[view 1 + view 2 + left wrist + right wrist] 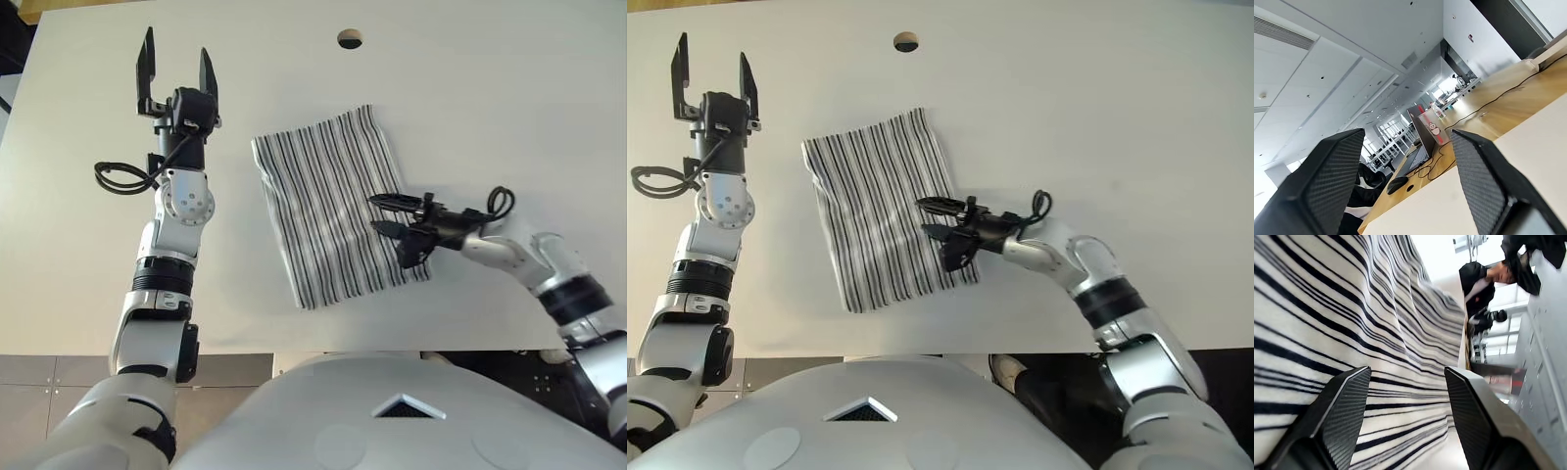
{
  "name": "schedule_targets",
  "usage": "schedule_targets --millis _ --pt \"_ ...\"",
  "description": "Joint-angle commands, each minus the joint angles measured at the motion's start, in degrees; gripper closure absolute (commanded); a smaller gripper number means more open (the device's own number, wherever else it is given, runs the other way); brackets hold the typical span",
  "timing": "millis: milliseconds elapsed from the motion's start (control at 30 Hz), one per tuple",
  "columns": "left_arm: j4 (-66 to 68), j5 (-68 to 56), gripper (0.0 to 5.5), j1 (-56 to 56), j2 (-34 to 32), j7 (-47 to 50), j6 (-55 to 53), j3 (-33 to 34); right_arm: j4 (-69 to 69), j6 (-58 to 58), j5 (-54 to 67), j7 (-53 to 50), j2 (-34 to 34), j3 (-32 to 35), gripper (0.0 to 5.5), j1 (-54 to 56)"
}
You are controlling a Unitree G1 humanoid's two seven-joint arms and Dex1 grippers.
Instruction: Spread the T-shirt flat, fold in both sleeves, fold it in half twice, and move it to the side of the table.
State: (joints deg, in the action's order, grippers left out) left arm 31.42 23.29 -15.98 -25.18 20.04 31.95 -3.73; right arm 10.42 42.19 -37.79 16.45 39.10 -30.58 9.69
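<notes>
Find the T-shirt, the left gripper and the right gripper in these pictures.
T-shirt (323, 211): left eye view, middle of the striped cloth.
Left gripper (176, 44): left eye view, midway between its open fingertips.
Right gripper (372, 213): left eye view, midway between its fingertips, over the T-shirt.

Bright, even overhead light falls on the white table (490, 78). Only faint, soft shadow lies along the T-shirt (328, 211) edges. Far windows (1393, 132) glare to plain white in both wrist views. The ceiling (1327, 49) is pale and evenly lit.
</notes>
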Motion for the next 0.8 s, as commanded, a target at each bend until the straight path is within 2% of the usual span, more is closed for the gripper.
schedule_targets --millis 33,167,300,400,467,600,700,800 --pt "-0.39 0.55 2.25 1.47 -1.52 -1.72 1.34 -0.07 -4.46 -2.31 1.31 3.08 2.66 1.66 2.72 -5.09" --pt "-3.49 0.91 2.25 4.65 -4.19 -3.69 2.88 0.50 -6.46 -3.90 1.90 3.54 0.86 2.32 2.72 -5.66" --pt "-5.84 0.80 2.25 7.48 -5.67 -5.29 3.30 0.82 -6.60 -3.24 0.91 5.24 -4.15 -1.95 2.72 -5.07" --pt "-6.07 0.85 2.25 7.74 -6.02 -5.87 3.39 0.85 -6.19 -3.32 0.92 5.40 -5.80 -2.46 2.72 -4.29" --pt "-7.42 1.46 2.25 9.21 -7.62 -7.22 4.47 0.66 -7.89 -3.56 2.52 5.26 -4.23 -0.04 2.72 -4.97" --pt "-14.49 1.92 2.25 17.09 -15.86 -15.09 11.78 -0.86 -18.31 -4.27 17.50 3.87 0.61 12.86 2.72 -9.33" --pt "-19.98 -2.52 2.25 23.40 -21.57 -22.75 14.19 -0.28 -25.01 -5.61 25.56 5.25 4.40 20.50 2.72 -13.88" --pt "-26.27 -5.84 2.25 32.96 -29.34 -33.04 13.89 -0.73 -28.45 -5.88 24.85 11.76 12.17 22.75 2.72 -23.08"
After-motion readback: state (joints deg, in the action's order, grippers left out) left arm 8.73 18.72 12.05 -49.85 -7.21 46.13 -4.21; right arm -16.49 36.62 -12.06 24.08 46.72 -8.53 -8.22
